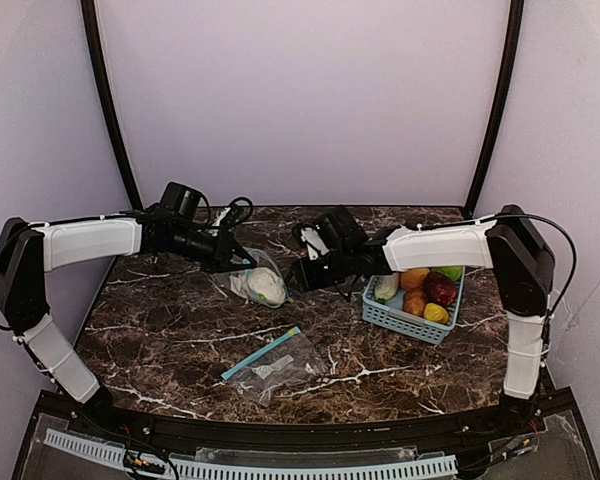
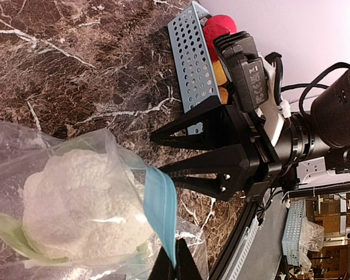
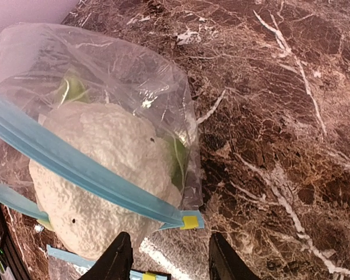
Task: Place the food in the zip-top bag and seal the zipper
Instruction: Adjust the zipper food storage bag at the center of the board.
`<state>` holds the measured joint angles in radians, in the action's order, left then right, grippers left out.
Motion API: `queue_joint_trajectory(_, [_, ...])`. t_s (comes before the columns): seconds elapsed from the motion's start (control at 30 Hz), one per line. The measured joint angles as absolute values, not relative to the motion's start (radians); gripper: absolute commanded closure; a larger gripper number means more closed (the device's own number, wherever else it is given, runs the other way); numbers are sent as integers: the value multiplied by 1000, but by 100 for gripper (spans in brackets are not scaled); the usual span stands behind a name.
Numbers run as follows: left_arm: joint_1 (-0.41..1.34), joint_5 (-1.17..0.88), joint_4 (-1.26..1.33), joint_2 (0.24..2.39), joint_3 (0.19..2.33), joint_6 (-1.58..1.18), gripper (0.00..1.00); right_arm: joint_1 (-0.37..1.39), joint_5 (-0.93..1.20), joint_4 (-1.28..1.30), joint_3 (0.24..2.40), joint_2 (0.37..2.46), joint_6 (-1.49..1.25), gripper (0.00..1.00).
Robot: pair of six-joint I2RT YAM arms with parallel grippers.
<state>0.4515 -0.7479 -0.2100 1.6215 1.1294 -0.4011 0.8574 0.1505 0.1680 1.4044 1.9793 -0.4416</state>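
Observation:
A white cauliflower (image 1: 267, 290) sits inside a clear zip-top bag (image 1: 248, 283) with a blue zipper strip (image 3: 87, 169), lying at the table's middle. My left gripper (image 2: 176, 265) is shut on the blue zipper edge at the bag's mouth. Close to the bag's yellow-tabbed zipper corner (image 3: 189, 221), my right gripper (image 3: 170, 262) is open, and nothing is between its fingers (image 3: 119, 259). The mouth gapes, with the cauliflower (image 3: 99, 175) bulging out. More food lies in the basket: a red apple (image 1: 440, 288), orange (image 1: 415, 278), yellow (image 1: 436, 312) and green (image 1: 448, 271) pieces.
The light-blue slotted basket (image 1: 400, 321) stands at the right, partly under my right arm. A second clear zip-top bag (image 1: 270, 362) with a blue strip lies flat on the dark marble table (image 1: 160, 340) nearer the front edge.

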Motion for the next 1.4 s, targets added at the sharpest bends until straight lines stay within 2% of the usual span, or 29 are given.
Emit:
queue_joint_trajectory(0.2, [448,-748,-210,1616,1129,-401,99,857,160,155,1464,2005,-377,58])
queue_joint_trajectory(0.37, [448,-748,-210,1615,1129,-401,99,857,189,119,1465,2005,-353,53])
queue_joint_trajectory(0.5, [448,-748,-210,1615,1129,-401,99,858,206,105,1470,2008,-334,55])
queue_joint_trajectory(0.7, [448,-748,-210,1615,1129,-401,99,859,214,104,1522,2061,-308,68])
queue_joint_trajectory(0.87, [448,-748,-210,1615,1129,-400,99,859,214,113,1547,2093,-284,98])
queue_joint_trajectory(0.9, [448,-748,-210,1615,1129,-400,99,859,214,113,1547,2094,-279,100])
queue_joint_trajectory(1.17, [447,-696,-241,1590,1129,-369,99,862,185,186,1539,2033,-215,100])
queue_joint_trajectory(1.4, [449,-561,-280,1499,1129,-311,99,895,202,525,1715,1907,-132,100])
